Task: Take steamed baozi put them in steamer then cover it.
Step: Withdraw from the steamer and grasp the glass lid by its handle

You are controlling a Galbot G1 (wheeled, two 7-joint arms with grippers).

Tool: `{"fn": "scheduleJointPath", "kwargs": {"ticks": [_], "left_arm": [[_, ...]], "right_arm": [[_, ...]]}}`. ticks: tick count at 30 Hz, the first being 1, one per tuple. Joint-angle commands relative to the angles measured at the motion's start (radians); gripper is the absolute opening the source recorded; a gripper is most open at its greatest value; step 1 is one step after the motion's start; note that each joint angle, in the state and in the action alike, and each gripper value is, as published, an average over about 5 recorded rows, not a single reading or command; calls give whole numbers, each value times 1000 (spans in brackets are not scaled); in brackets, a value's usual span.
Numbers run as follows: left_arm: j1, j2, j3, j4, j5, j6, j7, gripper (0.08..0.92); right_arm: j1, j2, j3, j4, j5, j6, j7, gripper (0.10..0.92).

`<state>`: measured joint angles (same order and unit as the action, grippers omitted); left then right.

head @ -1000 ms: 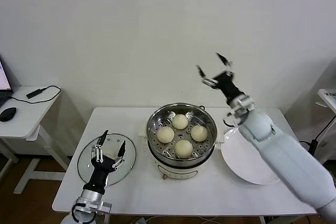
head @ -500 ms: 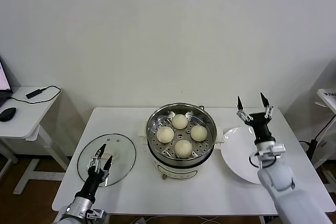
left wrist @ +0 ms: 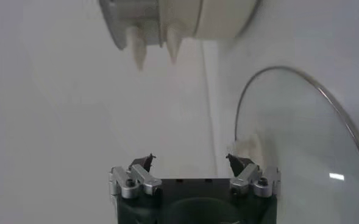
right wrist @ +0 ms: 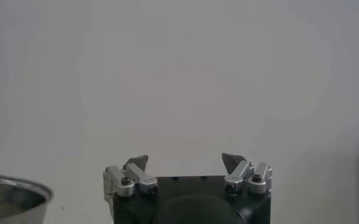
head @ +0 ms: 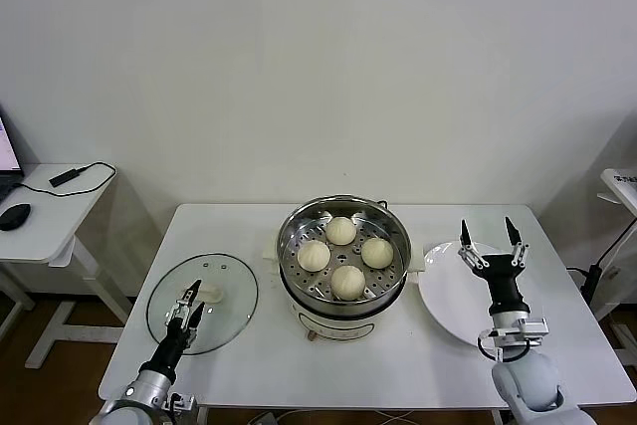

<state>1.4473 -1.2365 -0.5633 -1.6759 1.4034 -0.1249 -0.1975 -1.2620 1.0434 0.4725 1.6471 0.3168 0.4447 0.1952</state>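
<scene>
Head view: four smooth cream steamed baozi [head: 343, 256] sit on the perforated tray of the shiny steamer [head: 343, 251], mid-table. Left gripper [head: 186, 306], jaws apart, over the glass lid [head: 202, 302]; right gripper [head: 490, 242], jaws apart, above the white plate [head: 460, 294].
Left wrist view: lid rim [left wrist: 301, 115], steamer's white base [left wrist: 179, 21].
Right wrist view: only the steamer's steel edge [right wrist: 14, 198].

White table [head: 249, 360]: steamer [head: 343, 251], lid [head: 204, 301], plate [head: 463, 296]

Baozi [head: 345, 253] in steamer [head: 343, 258]; lid [head: 203, 302] left, plate [head: 460, 294] right, apparently bare.
</scene>
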Motion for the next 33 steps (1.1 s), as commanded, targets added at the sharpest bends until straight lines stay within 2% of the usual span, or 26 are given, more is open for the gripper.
{"fn": "scheduleJointPath", "kwargs": {"ticks": [1, 33], "left_arm": [[-92, 9, 8, 87, 40, 13, 20, 823], [-207, -1, 50, 195, 8, 47, 55, 823]], "right_arm": [[-63, 24, 40, 8, -13, 11, 0, 823], [-62, 32, 43, 11, -34, 6, 2, 823]]}}
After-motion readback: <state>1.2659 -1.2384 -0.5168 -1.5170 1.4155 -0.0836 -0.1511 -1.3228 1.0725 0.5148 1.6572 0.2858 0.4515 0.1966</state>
